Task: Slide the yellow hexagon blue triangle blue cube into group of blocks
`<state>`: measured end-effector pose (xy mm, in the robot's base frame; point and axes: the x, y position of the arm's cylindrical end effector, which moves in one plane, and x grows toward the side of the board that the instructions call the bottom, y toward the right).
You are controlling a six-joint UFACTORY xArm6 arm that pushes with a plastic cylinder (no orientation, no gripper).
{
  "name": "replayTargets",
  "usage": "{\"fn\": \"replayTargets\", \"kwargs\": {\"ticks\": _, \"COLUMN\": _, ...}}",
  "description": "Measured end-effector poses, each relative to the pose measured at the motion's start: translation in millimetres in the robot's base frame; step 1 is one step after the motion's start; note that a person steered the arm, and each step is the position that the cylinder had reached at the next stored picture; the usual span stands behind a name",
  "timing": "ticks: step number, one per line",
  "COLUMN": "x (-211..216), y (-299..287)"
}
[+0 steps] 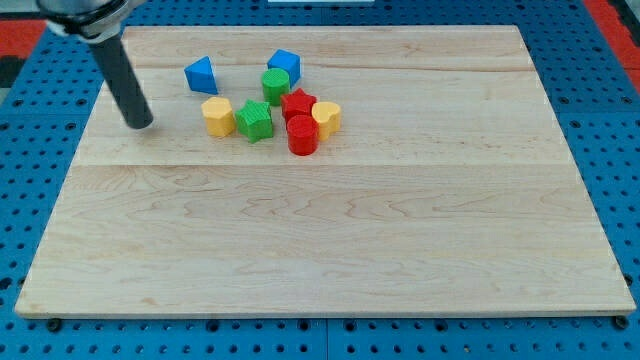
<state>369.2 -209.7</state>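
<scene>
My tip (pixel 139 124) rests on the board at the view's upper left, left of all the blocks. The yellow hexagon (pixel 217 116) lies to its right, touching the green star (pixel 255 120). The blue triangle (pixel 201 75) sits apart, above the yellow hexagon. The blue cube (pixel 284 65) is at the top of the cluster, touching the green cylinder (pixel 276 85). A red star (pixel 297 103), a red cylinder (pixel 302 135) and a yellow heart (pixel 326 117) make up the cluster's right side.
The wooden board (pixel 330 240) lies on a blue pegboard surface (pixel 610 120). The rod's dark shaft (pixel 118 65) rises toward the view's top left corner.
</scene>
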Motion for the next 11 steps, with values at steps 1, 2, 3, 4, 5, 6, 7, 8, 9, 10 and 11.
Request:
{"fn": "replayTargets", "kwargs": {"ticks": 1, "x": 1, "y": 54}}
{"fn": "replayTargets", "kwargs": {"ticks": 2, "x": 1, "y": 109}}
{"fn": "replayTargets", "kwargs": {"ticks": 3, "x": -8, "y": 84}}
{"fn": "replayTargets", "kwargs": {"ticks": 4, "x": -20, "y": 32}}
{"fn": "replayTargets", "kwargs": {"ticks": 5, "x": -51, "y": 1}}
{"fn": "replayTargets", "kwargs": {"ticks": 6, "x": -89, "y": 19}}
{"fn": "replayTargets", "kwargs": {"ticks": 7, "x": -88, "y": 50}}
{"fn": "replayTargets", "kwargs": {"ticks": 8, "x": -65, "y": 64}}
{"fn": "replayTargets", "kwargs": {"ticks": 9, "x": -48, "y": 85}}
{"fn": "replayTargets", "kwargs": {"ticks": 10, "x": -50, "y": 108}}
{"fn": "replayTargets", "kwargs": {"ticks": 11, "x": -85, "y": 86}}
